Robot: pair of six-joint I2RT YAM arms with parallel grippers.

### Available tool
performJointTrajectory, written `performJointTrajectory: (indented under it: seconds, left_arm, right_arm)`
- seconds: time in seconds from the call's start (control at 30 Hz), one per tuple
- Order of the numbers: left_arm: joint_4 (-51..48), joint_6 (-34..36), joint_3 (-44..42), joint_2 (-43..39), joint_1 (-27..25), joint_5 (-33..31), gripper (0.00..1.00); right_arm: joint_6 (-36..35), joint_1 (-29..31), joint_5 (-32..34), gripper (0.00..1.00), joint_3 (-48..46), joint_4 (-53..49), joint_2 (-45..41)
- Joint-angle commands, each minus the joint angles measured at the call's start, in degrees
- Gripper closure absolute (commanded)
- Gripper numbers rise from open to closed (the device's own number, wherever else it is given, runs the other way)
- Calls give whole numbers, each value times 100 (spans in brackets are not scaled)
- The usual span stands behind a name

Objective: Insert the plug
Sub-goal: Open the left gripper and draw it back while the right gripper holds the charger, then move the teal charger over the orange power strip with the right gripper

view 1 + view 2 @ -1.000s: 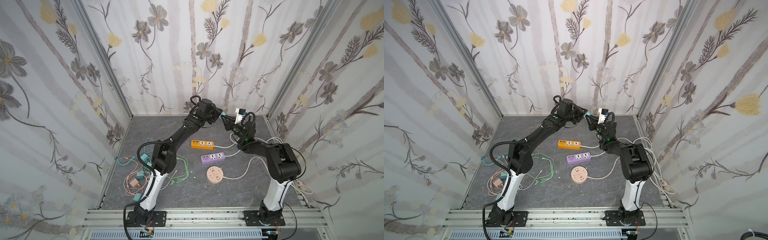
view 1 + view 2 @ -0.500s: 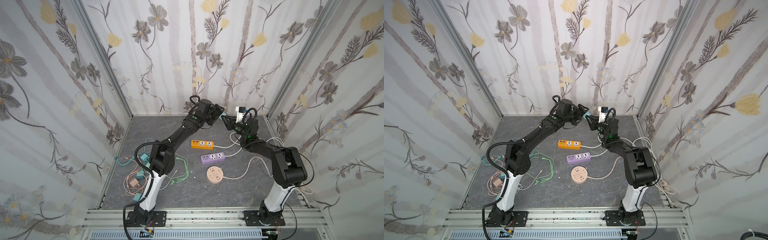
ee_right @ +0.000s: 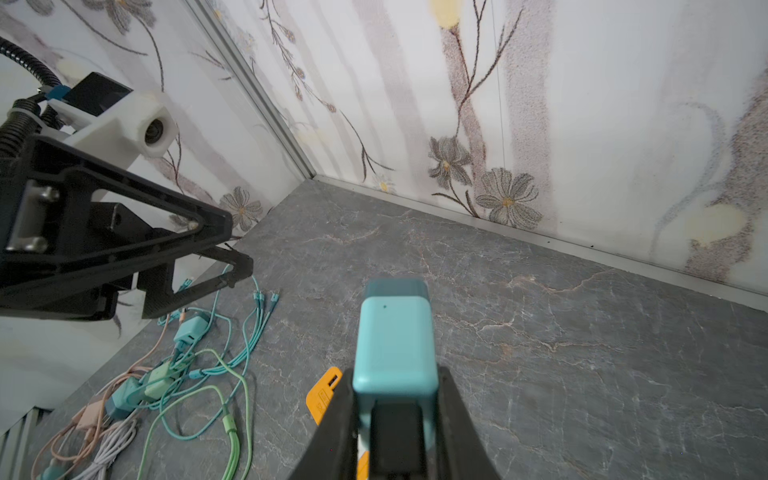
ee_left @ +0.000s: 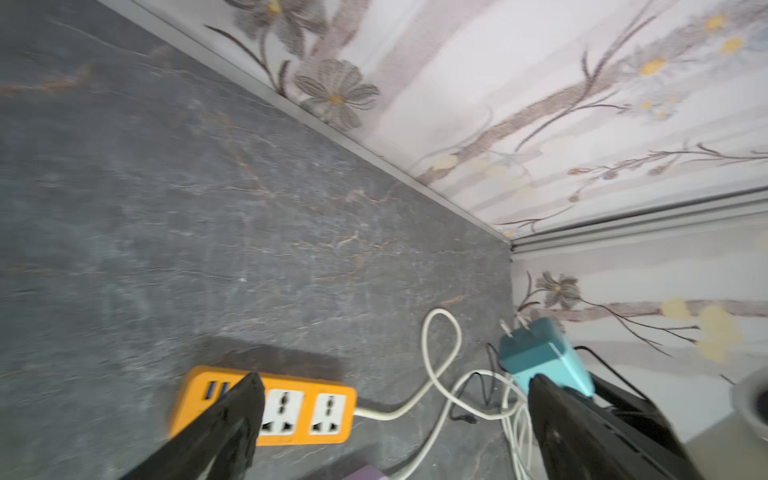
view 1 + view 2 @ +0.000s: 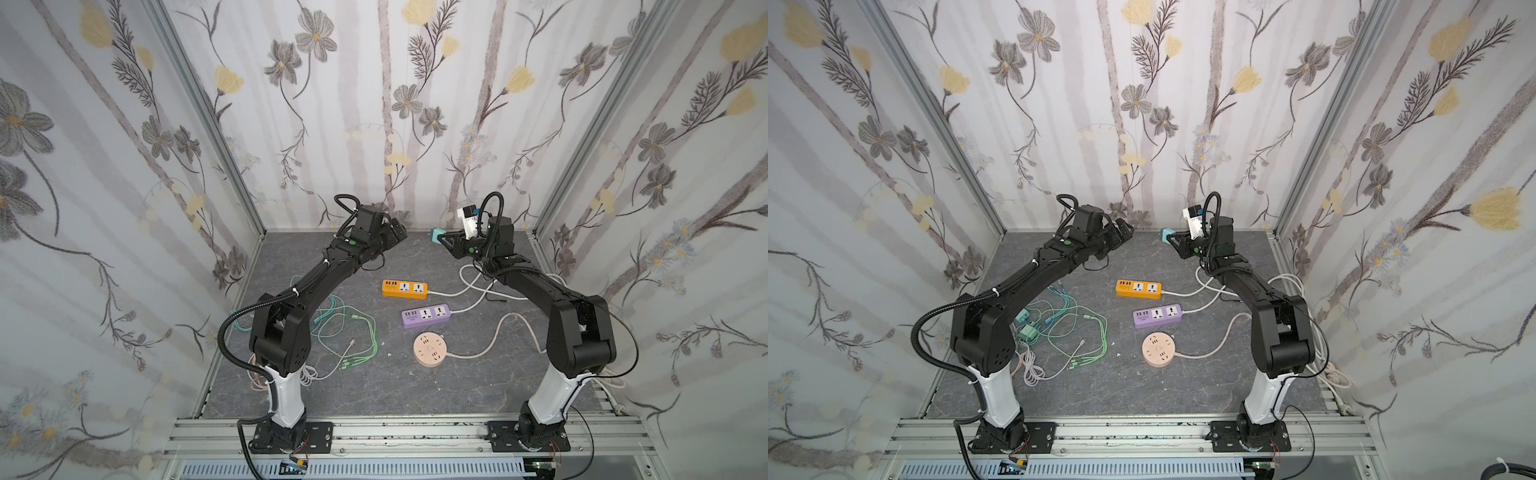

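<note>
**TEAL PLUG: IN GRIP, ALOFT, NOT YET INSERTED**

R gripper (image 3: 395, 388): jaws closed on the teal plug (image 3: 394, 332), pinching sides of its rear body; prongs (image 4: 515, 326) left clear at the front, presumably so they can enter a socket unobstructed; plug held in the air over rear of desk (image 5: 415, 386), well apart from every socket.

L gripper (image 5: 397, 230): jaws fully apart, nothing in them; hovers facing the plug, not touching it; prob. free to steady a strip.

Sockets: orange strip (image 5: 405, 289), purple strip (image 5: 426, 316), round socket (image 5: 430, 351); all flat on desk, faces up, so approach from above suits; orange strip nearest the plug.

Misc.: cable tangle (image 5: 345, 336) on L side, away from sockets; no obstruction.
</note>
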Motion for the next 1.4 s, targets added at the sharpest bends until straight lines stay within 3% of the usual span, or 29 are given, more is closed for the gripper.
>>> performJointTrajectory:
  seconds: [0.0,0.17,0.37,0.7,0.9,1.2,1.37]
  left_arm:
    - [-152,478,-556,-473,136,-661,0]
    - [-108,493,-1417,-1080,426,-1071,0]
    - [-110,580,-2030,-1663,644,-1561,0]
    - [45,730,-3161,-2674,787,-2184,0]
    - [-237,730,-3737,-3167,794,-1947,0]
    - [-481,-1,-4576,-3804,788,-1561,0]
    - [-675,288,-4670,-3972,792,-1582,0]
  right_arm:
    - [-959,9,-248,100,303,-1107,92]
    - [-1825,14,-341,100,820,-2123,290]
    - [-3367,11,-747,100,1510,-3683,587]
    - [-5290,210,145,100,2547,-5798,1170]
    - [-5901,475,396,100,2928,-6626,1490]
    - [-6162,1045,1840,100,3469,-6896,1982]
    - [-6291,1233,2142,100,3753,-6976,2109]
